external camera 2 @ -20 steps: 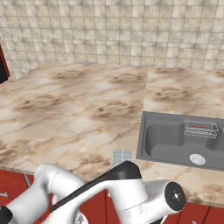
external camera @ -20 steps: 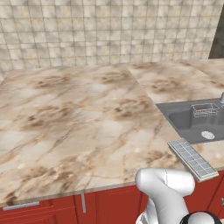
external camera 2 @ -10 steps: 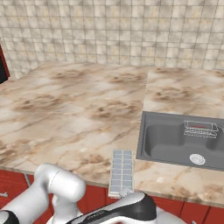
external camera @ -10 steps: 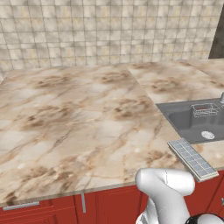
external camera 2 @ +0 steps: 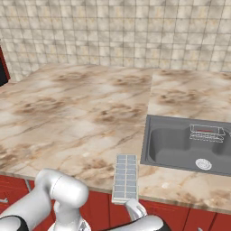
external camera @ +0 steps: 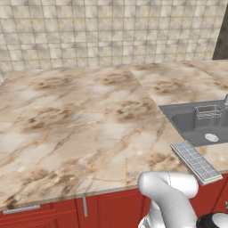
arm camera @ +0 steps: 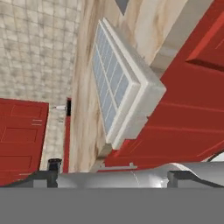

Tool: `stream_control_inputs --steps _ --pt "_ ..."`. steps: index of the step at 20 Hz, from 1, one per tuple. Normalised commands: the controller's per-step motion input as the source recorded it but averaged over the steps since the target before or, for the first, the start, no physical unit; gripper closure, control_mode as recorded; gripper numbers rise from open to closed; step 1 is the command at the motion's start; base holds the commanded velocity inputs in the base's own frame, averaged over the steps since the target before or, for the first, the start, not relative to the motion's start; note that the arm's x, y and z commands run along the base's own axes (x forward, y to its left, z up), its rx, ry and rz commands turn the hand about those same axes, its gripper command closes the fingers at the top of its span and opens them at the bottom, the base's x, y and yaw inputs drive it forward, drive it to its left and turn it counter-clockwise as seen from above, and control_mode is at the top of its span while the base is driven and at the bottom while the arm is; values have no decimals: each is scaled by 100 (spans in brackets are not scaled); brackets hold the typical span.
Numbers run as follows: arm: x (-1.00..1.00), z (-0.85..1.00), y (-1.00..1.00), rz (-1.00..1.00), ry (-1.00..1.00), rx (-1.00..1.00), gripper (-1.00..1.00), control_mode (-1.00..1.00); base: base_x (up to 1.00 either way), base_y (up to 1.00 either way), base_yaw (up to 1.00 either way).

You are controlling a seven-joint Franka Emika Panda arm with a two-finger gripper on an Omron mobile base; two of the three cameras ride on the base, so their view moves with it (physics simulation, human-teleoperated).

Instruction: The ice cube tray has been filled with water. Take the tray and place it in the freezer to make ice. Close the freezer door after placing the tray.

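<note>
A beige, brown-veined marble counter (external camera: 80,129) fills the middle of both base views, backed by a wall of small tan tiles (external camera: 111,31) along the top of the frame. Red cabinet fronts (external camera: 67,211) run beneath its front edge at the bottom. A grey sink (external camera 2: 185,144) is sunk into the counter at the right of each base view, with one wire basket (external camera 2: 206,132) inside near its far right wall and one round drain (external camera 2: 203,164) in its floor.

One ice cube tray (external camera 2: 125,177) lies flat on the counter at the very front edge, just left of the sink's near corner; in the left base view it sits at the lower right (external camera: 196,161), its near end overhanging the edge slightly. In the hand view the tray (arm camera: 118,83) occupies the upper centre, its end jutting past the counter lip above the red cabinet.

The wide counter to the tray's left is bare. The gripper (arm camera: 113,175) stands wide open at the bottom of the hand view, holding nothing, below the tray's overhanging end.
</note>
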Motion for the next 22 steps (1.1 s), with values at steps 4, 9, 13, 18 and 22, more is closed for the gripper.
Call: stream_control_inputs --steps 4,9,13,18,22 --pt "32 -9 9 0 1 26 -100 -100 0 0 0" --pt "33 -9 0 4 2 19 -100 -100 0 0 0" --pt "11 -25 0 4 0 5 -100 -100 0 0 0" --pt "9 -5 0 0 -4 0 -100 -100 0 0 0" --pt "13 -2 0 0 -5 0 -100 -100 0 0 0"
